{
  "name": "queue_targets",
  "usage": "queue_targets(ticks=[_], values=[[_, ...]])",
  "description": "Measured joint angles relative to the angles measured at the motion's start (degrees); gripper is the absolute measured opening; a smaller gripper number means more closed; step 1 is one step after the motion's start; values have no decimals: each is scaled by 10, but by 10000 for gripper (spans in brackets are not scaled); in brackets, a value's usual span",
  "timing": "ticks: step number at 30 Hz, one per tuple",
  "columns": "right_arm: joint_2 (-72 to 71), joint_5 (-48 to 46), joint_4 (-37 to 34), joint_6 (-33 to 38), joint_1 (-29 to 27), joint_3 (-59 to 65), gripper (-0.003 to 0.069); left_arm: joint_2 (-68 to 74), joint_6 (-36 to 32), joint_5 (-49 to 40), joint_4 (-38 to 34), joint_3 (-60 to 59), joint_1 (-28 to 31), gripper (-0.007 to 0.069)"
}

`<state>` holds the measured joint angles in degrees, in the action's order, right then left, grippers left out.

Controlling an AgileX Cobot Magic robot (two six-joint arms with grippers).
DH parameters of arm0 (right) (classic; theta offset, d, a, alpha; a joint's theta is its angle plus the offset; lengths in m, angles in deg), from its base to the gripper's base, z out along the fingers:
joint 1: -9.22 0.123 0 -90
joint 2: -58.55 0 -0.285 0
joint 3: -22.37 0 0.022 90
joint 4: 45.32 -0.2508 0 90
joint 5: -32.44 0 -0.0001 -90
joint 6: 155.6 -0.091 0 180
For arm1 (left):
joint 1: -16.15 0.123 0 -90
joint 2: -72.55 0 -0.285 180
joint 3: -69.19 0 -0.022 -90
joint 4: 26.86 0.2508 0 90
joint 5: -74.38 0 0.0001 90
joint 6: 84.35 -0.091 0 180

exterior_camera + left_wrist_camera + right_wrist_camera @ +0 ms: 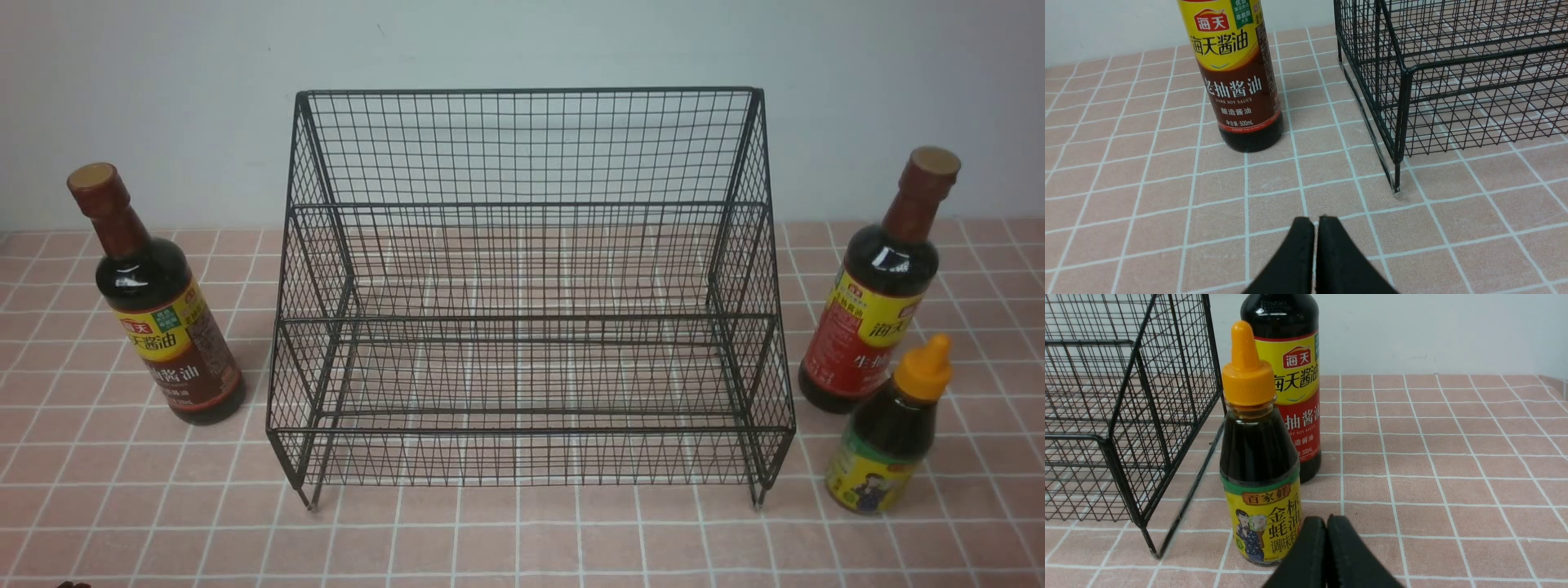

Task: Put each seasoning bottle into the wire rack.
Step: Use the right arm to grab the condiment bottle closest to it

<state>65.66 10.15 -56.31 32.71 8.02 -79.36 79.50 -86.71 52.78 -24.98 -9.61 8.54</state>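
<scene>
A pink tiled table [522, 539] with white lines carries everything. Nearest, the left gripper [1314, 222] and the right gripper [1326, 520] each have their black fingers pressed together. The short bottle [890, 433], with an orange nozzle cap and a yellow-green label "金标蚝油", stands to the right of the wire rack [522, 327], which is black mesh with stepped tiers. Just behind the short one stands the right tall bottle [869, 318] (red label, "海天酱油"). The left tall bottle [167, 327], outside the rack's left side, reads "DARK SOY SAUCE", "500mL". A pale wall [522, 41] closes the back.

Kitchen-like setting — pink tiled counter [522, 539], dark soy sauce bottle [163, 327].
</scene>
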Motion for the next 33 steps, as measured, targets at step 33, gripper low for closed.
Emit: queue_targets(ticks=[33], values=[[100,320,13,-181,0,-37,-8,0,0,0,0,0,0,-7]])
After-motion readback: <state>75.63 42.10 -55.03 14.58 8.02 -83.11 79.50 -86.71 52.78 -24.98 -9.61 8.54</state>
